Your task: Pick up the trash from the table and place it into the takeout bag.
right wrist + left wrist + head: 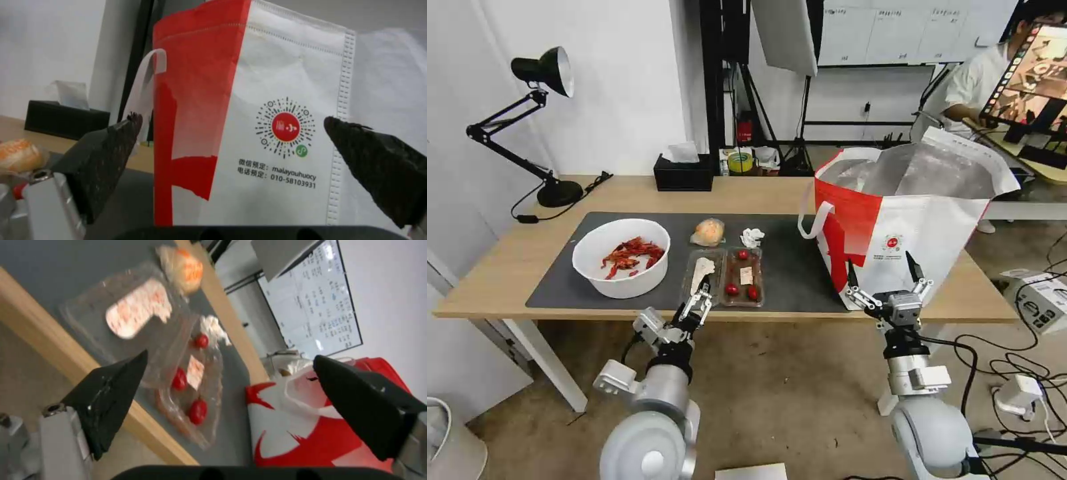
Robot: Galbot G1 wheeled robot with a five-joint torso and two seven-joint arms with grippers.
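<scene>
Both grippers wide open, holding nothing.
Left gripper (703,298) at clear hinged plastic tray of cherry tomatoes (724,277); right gripper (884,279) facing white-and-red takeout bag (894,227) on light-wood tabletop (514,260).

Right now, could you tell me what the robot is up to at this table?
It is clearing trash into the takeout bag, and nothing is held yet. The left gripper is open at the table's near edge, just short of the clear tray of cherry tomatoes. The right gripper hangs open in front of the bag. The bowl of crayfish shells, tissue and wrapped orange lump lie on the mat.
</scene>
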